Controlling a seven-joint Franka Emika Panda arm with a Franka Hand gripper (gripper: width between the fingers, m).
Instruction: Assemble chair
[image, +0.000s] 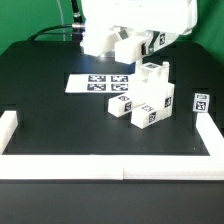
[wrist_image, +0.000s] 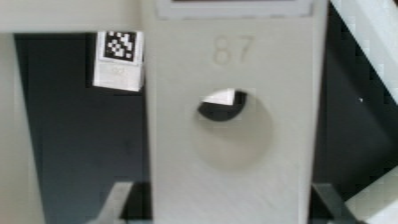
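Note:
In the wrist view a wide flat white chair panel (wrist_image: 231, 150) with a round hole (wrist_image: 222, 105) and an embossed number fills the space between my fingers. My gripper (wrist_image: 226, 203) is shut on it, one finger (wrist_image: 118, 202) on each side edge. In the exterior view the gripper (image: 128, 38) holds this panel (image: 132, 48) in the air at the back of the table. Below it stands a cluster of white tagged chair pieces (image: 145, 98). A small tagged chair piece (image: 201, 101) stands alone on the exterior view's right.
The marker board (image: 98, 83) lies flat to the left of the chair cluster in the exterior view. Low white border rails run along the left (image: 8, 128), front (image: 110, 168) and right (image: 214, 135) of the black table. A tagged white part (wrist_image: 118, 48) shows beside the held panel.

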